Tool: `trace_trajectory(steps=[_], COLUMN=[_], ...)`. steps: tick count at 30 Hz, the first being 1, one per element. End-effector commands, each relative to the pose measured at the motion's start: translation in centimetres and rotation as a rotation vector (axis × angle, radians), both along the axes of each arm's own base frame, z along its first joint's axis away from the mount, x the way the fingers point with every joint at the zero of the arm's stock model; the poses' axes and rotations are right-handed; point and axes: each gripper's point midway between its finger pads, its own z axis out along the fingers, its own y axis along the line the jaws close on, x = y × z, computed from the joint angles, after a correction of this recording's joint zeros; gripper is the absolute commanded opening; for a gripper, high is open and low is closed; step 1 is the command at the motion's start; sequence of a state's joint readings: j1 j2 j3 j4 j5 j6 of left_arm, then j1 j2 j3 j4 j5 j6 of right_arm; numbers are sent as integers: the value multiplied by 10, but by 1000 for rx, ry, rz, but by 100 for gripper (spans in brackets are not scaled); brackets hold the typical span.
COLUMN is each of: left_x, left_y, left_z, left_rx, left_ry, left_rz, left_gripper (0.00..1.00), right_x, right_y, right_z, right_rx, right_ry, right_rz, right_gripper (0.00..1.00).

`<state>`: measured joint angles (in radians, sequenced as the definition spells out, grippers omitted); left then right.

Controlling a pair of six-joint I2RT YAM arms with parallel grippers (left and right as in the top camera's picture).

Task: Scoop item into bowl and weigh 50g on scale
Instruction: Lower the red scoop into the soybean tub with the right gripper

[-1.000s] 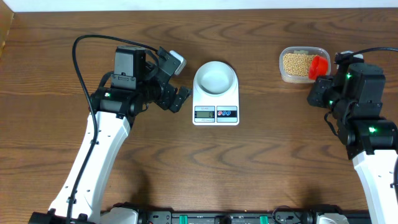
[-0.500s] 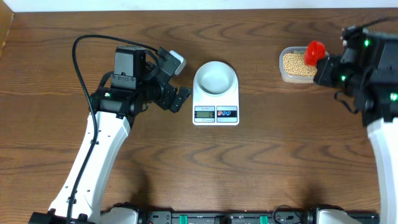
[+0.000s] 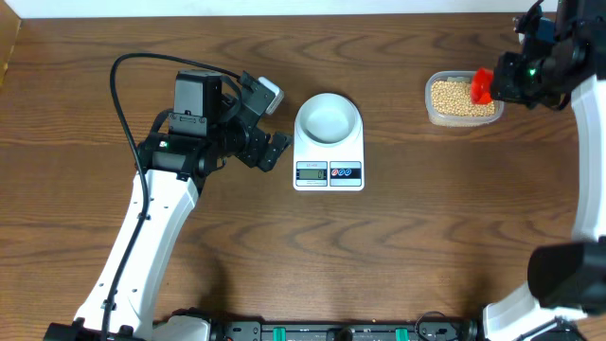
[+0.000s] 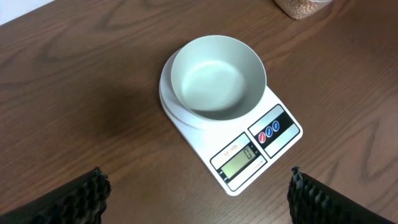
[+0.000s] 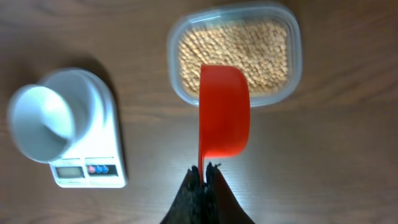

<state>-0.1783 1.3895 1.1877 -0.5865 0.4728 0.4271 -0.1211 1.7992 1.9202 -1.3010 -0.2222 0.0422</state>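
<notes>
The pale bowl [image 3: 328, 118] sits empty on the white scale [image 3: 329, 172] at mid-table. The tan beans fill a clear tub [image 3: 461, 97] at the far right. My right gripper [image 3: 497, 80] is shut on the handle of a red scoop [image 3: 482, 85], which hangs over the tub's right end. In the right wrist view the scoop [image 5: 224, 112] hangs over the tub's near rim, above the beans [image 5: 236, 53], with the right gripper [image 5: 204, 169] pinching its thin handle. My left gripper [image 3: 275, 123] stands open just left of the scale. Its wrist view shows the bowl [image 4: 217, 78] and scale [image 4: 273, 134] ahead of it.
Bare wooden table surrounds the scale. The tub stands close to the table's far edge [image 3: 379, 13]. The left arm's black cable [image 3: 118, 85] loops over the table's left side. The right arm reaches up along the right edge of the overhead view.
The right arm has risen and swung toward the far right corner, carrying the red scoop above the tub. The left arm and the bowl have not moved.
</notes>
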Motion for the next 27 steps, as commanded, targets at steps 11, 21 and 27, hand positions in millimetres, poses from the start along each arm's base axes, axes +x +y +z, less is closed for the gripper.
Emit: trace_trajectory(steps=[11, 21, 27], left_x=[-2, -2, -2], left_y=[-1, -1, -1], left_z=[0, 0, 0], left_rx=[-1, -1, -1], left_ry=[-4, -4, -4], left_rz=[-19, -19, -19], left_gripper=[94, 94, 94], right_x=[28, 37, 48], right_y=[-29, -31, -32], right_z=[-28, -26, -29], right_rx=[-50, -66, -70], right_ry=[81, 43, 19], right_rz=[29, 41, 41], right_gripper=[1, 1, 1])
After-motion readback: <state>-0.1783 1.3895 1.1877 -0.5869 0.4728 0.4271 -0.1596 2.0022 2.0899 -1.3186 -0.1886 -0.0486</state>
